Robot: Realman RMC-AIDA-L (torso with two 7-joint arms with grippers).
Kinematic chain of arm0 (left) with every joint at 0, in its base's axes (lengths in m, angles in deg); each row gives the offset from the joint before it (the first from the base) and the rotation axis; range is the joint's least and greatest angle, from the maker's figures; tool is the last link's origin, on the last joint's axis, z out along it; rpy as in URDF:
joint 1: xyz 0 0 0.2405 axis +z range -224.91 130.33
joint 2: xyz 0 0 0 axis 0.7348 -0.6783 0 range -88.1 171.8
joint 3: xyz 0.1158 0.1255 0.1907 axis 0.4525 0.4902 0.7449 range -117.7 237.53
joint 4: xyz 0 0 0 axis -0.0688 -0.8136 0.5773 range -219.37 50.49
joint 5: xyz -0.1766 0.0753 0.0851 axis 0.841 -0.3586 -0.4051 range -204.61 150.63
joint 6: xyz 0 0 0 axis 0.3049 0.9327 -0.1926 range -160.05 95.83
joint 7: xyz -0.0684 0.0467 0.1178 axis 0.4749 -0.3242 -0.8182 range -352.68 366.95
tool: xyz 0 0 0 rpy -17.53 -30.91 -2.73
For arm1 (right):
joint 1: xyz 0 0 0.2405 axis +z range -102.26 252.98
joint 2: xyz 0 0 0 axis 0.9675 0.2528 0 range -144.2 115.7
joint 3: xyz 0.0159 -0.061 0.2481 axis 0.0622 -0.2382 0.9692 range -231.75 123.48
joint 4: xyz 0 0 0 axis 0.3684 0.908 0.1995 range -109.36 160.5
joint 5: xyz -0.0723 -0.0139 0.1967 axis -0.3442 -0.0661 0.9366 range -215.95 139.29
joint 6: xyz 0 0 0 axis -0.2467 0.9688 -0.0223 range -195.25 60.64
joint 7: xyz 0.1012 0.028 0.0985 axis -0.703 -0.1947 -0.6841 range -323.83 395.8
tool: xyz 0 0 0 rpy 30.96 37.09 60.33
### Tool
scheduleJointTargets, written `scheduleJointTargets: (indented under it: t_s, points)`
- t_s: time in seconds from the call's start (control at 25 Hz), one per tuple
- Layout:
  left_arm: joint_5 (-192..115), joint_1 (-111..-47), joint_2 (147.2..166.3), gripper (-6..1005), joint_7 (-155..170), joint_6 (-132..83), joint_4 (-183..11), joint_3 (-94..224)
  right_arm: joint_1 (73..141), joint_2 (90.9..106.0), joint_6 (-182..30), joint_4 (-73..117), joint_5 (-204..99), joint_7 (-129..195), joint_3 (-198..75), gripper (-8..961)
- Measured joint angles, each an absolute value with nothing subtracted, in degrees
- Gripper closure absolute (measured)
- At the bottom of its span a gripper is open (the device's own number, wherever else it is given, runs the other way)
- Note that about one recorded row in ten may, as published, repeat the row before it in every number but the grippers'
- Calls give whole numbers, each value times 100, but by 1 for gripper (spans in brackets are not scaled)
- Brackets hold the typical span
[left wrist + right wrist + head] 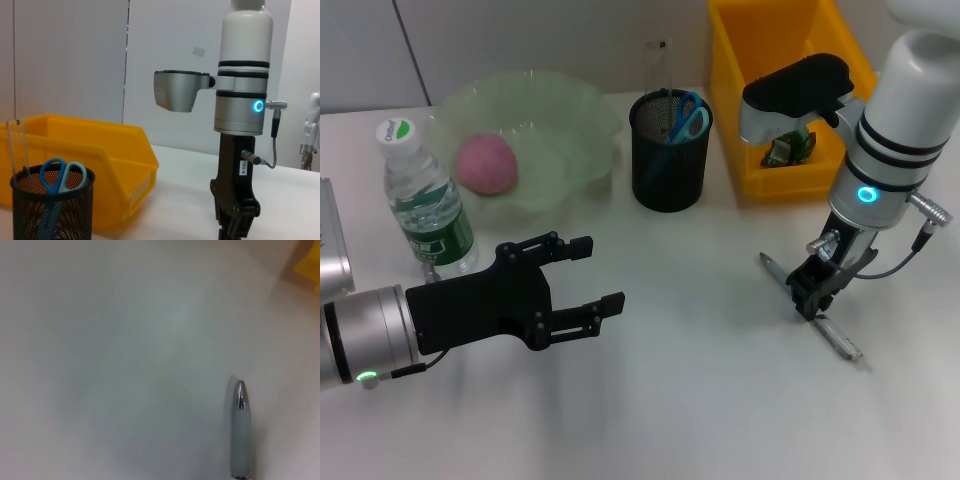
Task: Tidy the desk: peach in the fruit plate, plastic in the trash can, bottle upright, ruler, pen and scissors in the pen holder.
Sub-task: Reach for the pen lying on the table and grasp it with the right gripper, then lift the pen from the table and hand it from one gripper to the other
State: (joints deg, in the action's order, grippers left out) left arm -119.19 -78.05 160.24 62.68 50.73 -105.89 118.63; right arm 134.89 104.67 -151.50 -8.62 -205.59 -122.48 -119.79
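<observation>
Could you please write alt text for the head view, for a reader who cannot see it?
The right gripper is down on a silver pen lying on the white desk. The left gripper hovers open near the upright bottle.

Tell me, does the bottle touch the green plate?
Cannot tell. In the head view the bottle overlaps the rim of the plate, but neither contact nor gap shows.
</observation>
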Motion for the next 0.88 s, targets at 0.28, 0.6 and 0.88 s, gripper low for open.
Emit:
scheduleJointTargets:
  t_s: [0.28, 0.6, 0.88]
  points:
    - [-11919, -7805, 16024, 213, 6268, 5063, -10588, 11863, 13463, 10461, -15192, -895, -20559, -12247, -11965, 817]
    - [-11919, -7805, 16014, 212, 6274, 5092, -10591, 11839, 13174, 10462, -15533, -1907, -20302, -12089, -11510, 839]
    - [-11878, -7759, 16020, 213, 6277, 5160, -10666, 11824, 12582, 10384, -15676, -2710, -18881, -11303, -11083, 840]
